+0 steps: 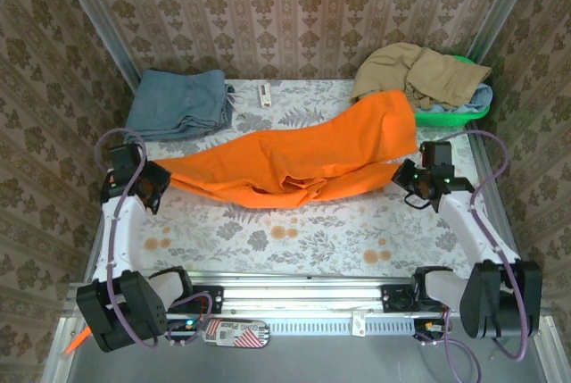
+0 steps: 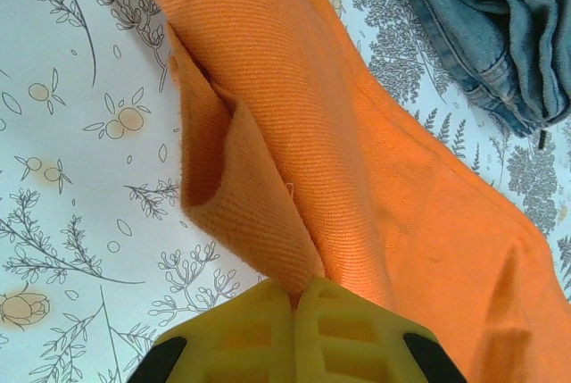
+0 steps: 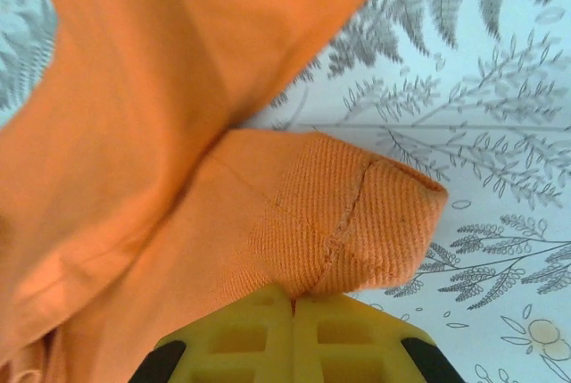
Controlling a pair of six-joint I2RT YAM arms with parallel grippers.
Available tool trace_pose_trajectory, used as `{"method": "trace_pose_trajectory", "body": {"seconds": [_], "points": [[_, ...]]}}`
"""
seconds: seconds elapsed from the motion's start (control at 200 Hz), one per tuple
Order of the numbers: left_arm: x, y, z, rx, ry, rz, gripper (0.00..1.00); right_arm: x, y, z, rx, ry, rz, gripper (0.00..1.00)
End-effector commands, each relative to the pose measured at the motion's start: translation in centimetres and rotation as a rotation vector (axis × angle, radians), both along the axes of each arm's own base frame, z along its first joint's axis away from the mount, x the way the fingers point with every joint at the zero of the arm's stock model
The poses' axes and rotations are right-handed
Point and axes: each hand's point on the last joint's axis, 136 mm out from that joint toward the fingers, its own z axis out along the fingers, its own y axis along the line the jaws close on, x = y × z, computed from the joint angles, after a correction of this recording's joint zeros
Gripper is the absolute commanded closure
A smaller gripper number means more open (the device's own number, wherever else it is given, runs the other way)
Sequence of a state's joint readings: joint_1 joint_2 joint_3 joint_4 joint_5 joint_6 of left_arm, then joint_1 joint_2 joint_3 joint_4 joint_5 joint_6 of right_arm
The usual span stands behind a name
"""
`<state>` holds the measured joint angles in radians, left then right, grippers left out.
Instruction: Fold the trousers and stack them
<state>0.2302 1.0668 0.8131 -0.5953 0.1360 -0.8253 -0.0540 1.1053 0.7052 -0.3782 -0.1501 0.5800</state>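
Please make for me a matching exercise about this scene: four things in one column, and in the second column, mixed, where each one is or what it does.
Column one
1. orange trousers
2. blue-grey garment
3. tan garment
4. left tool

Column two
a. heaped on the green basket, far right
b. shut on orange cloth
c. stretched across the middle of the table
d. lying at the far left corner

Pairs: 1-c, 2-d, 3-a, 4-b
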Motion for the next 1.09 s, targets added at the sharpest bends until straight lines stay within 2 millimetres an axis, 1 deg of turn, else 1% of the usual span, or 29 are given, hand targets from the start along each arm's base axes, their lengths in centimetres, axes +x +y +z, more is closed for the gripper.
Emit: {"method": "trace_pose_trajectory", "body": {"seconds": [0.0,0.03,0.13,0.16,0.28,0.36,0.475,0.58,0.725,0.8,0.89,0.965,1.04,1.09], "points": [[0.7,0.4,2.9,0.029,-0.062,-0.018,1.0,-0.3,-1.4,4.1,-0.061,-0.082,-0.063,1.0],[0.6,0.5,3.4,0.032,-0.068,-0.021,1.0,-0.5,-1.4,5.3,-0.062,-0.111,-0.07,1.0],[0.3,0.7,5.3,0.048,-0.095,-0.031,1.0,-0.6,-1.9,10.3,-0.087,-0.204,-0.087,1.0],[0.3,0.8,6.0,0.051,-0.104,-0.032,1.0,-0.9,-2.1,11.1,-0.095,-0.206,-0.095,1.0],[0.0,1.3,8.0,0.043,-0.14,-0.034,1.0,-0.7,-3.2,15.9,-0.121,-0.297,-0.134,1.0],[-0.2,1.7,8.9,0.038,-0.155,-0.032,1.0,-0.1,-4.1,18.3,-0.124,-0.338,-0.16,1.0],[-0.5,2.0,10.1,0.039,-0.167,-0.035,1.0,0.4,-5.7,20.5,-0.099,-0.363,-0.216,1.0],[-1.3,2.0,10.8,0.046,-0.177,-0.036,1.0,-0.6,-7.0,21.2,-0.088,-0.363,-0.259,1.0],[-2.5,2.0,11.1,0.045,-0.183,-0.031,1.0,-3.8,-8.4,20.5,-0.119,-0.322,-0.327,1.0],[-2.8,1.5,11.2,0.008,-0.194,-0.034,1.0,-4.9,-8.2,20.5,-0.11,-0.31,-0.334,1.0],[-3.5,0.6,11.2,-0.029,-0.205,-0.053,1.0,-6.3,-8.1,20.2,-0.123,-0.288,-0.34,1.0],[-4.8,0.2,11.5,-0.021,-0.205,-0.055,1.0,-7.6,-8.1,20.0,-0.156,-0.274,-0.343,1.0],[-6.1,-0.2,12.0,-0.008,-0.207,-0.057,1.0,-9.1,-8.1,19.5,-0.176,-0.257,-0.358,1.0],[-6.9,-0.7,12.3,-0.008,-0.209,-0.062,1.0,-9.7,-7.8,19.2,-0.169,-0.259,-0.352,1.0]]}}
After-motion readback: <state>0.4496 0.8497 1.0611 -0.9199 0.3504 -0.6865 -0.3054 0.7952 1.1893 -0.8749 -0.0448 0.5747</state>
